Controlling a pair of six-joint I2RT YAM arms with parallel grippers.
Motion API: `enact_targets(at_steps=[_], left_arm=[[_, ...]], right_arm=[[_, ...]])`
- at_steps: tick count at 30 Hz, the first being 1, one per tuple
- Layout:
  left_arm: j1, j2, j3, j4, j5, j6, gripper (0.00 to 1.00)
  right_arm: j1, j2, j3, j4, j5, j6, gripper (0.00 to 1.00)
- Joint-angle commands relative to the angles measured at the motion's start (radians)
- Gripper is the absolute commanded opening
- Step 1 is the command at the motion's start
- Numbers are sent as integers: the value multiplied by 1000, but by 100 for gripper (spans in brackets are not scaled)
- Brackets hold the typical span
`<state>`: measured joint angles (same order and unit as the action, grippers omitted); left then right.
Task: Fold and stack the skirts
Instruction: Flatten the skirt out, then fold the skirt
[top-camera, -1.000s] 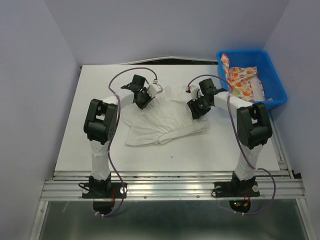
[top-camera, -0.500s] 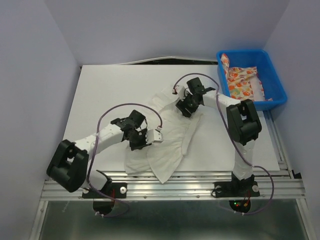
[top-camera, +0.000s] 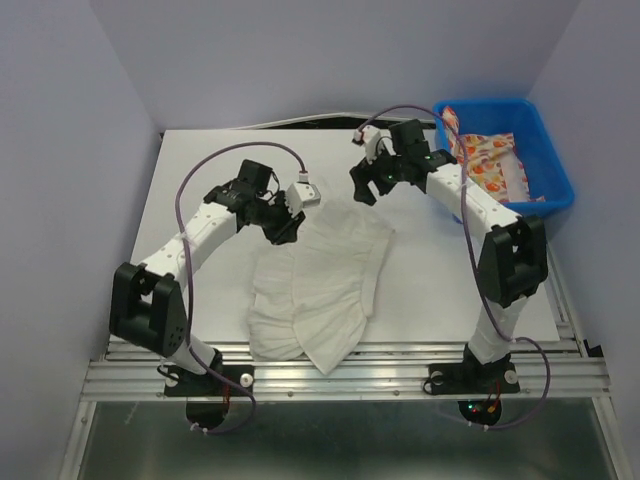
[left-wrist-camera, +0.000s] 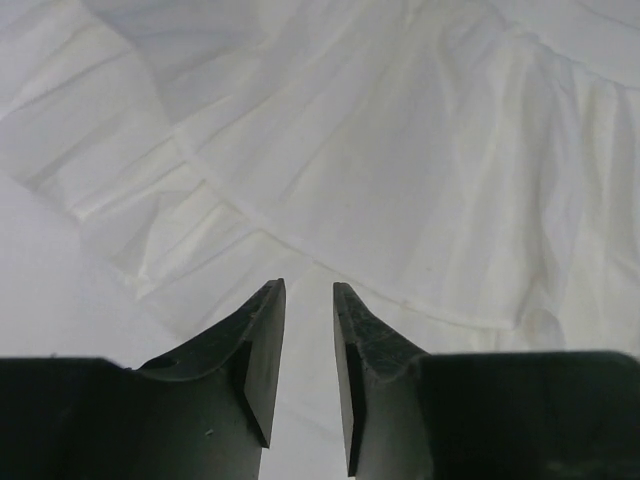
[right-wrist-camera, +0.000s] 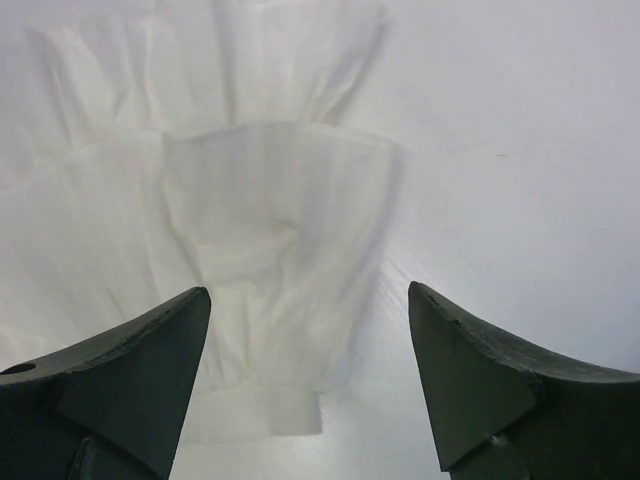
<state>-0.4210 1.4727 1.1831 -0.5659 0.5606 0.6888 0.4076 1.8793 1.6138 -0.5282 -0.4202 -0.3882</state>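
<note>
On the table (top-camera: 450, 290), the white ruffled skirt (top-camera: 330, 265) lies loosely spread out.

The white skirt (top-camera: 325, 280) is thin, soft, matt cloth with fine pleats and stitched seams between its tiers. The printed skirt (top-camera: 488, 165) is also matt cloth. It lies in a blue bin (top-camera: 490, 104) of smooth, slightly glossy plastic. The table (top-camera: 200, 180) has a smooth, matt white top. The rails (top-camera: 350, 372) at its near edge are ribbed bare metal with a dull shine. The fingers (left-wrist-camera: 255, 350) of the left gripper (left-wrist-camera: 308, 288) and of the right gripper (right-wrist-camera: 308, 292) look like dark matt plastic.
</note>
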Motion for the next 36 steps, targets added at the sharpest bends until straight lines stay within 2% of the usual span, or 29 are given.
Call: enact_targets(at_steps=[1, 3, 5, 7, 8, 9, 12, 16, 20, 24, 27, 30, 31, 32, 33, 34, 36], left_arm=[[85, 110, 171, 84, 82, -58, 48], [88, 220, 272, 45, 91, 35, 59], [90, 348, 430, 27, 87, 31, 77], [91, 432, 533, 47, 81, -1, 78], [93, 513, 631, 61, 70, -20, 81], [93, 549, 671, 82, 64, -70, 82], [93, 697, 887, 129, 52, -92, 84], [93, 880, 1108, 68, 73, -22, 84], [87, 972, 1161, 38, 130, 75, 86], [71, 1014, 1155, 3, 125, 158, 88], [62, 1031, 1164, -89, 116, 239, 87], [57, 1019, 1123, -163, 79, 307, 84], [56, 1020, 1115, -204, 41, 343, 80], [54, 1023, 1118, -238, 27, 371, 80], [56, 1032, 1121, -273, 15, 394, 72], [57, 1034, 1121, -332, -11, 426, 67], [60, 1028, 1110, -370, -36, 443, 48]], right_arm=[[-107, -10, 101, -100, 41, 72, 86], [-133, 13, 115, -147, 41, 86, 87], [-151, 44, 115, -184, 38, 107, 92], [-164, 61, 109, -191, 34, 118, 96], [-164, 67, 95, -193, 31, 120, 98], [-164, 81, 87, -190, 24, 126, 99], [-164, 122, 80, -190, 43, 135, 99], [-164, 158, 60, -191, 32, 115, 96], [-164, 194, 34, -208, -29, 100, 93], [-164, 237, 32, -245, -87, 66, 88], [-164, 257, 32, -271, -118, 39, 84], [-164, 280, 44, -291, -144, 25, 71], [-164, 288, 49, -291, -144, 23, 61], [-164, 297, 57, -293, -144, 22, 56], [-164, 306, 73, -293, -135, 14, 52], [-164, 310, 81, -293, -129, 8, 42], [-164, 313, 95, -293, -117, -3, 33]])
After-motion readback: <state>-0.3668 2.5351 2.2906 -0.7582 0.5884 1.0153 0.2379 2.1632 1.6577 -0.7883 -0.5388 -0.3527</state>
